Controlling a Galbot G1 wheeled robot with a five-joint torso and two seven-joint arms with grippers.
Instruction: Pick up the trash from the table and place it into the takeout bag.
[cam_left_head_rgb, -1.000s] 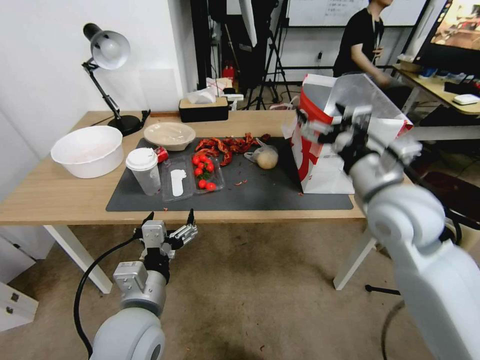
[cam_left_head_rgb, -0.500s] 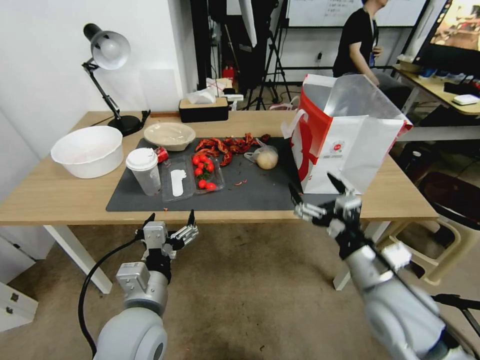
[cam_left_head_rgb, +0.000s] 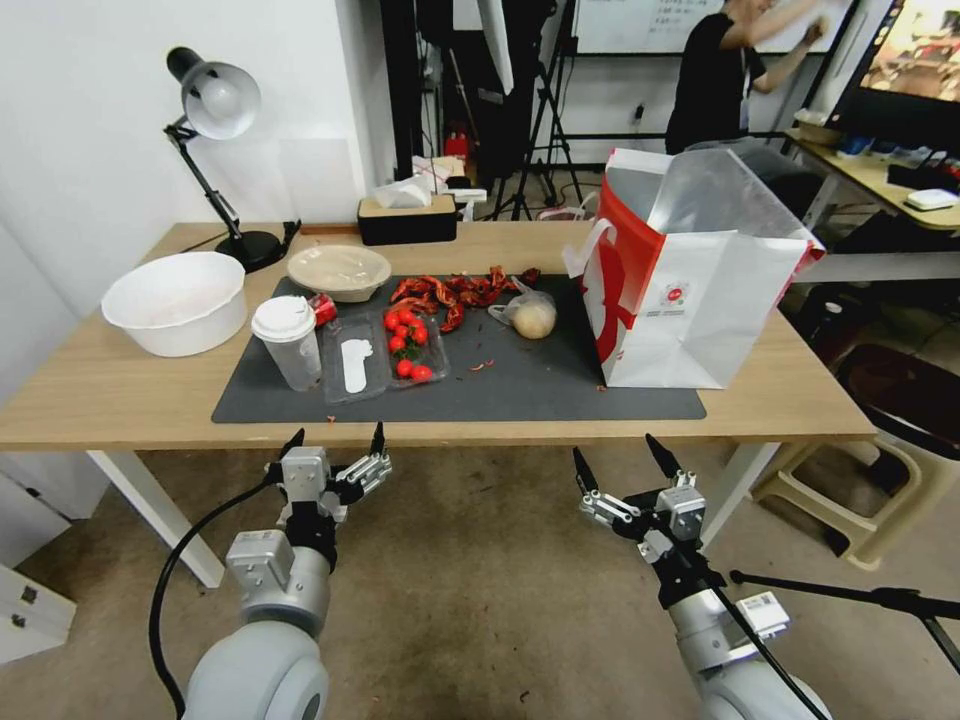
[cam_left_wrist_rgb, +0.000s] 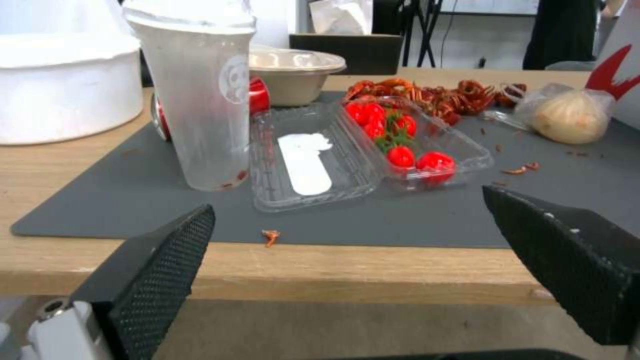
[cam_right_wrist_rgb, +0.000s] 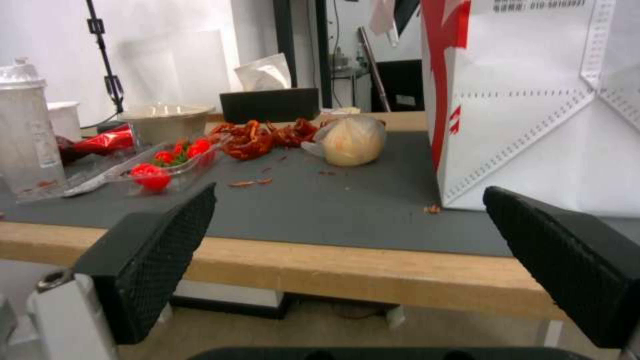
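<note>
Operator: While both arms hang below the counter's near edge, I read the left gripper with jaws wide, holding nothing, in front of the clear cup with white lid.

Supervisor: Right side?

Operator: I see the right gripper with jaws wide as well, holding nothing. The knotted clear bag with beige lump lies on the dark mat, just beside the takeout bag, which stands upright at the mat's right end. The shallow beige bowl sits behind the cup.
</note>
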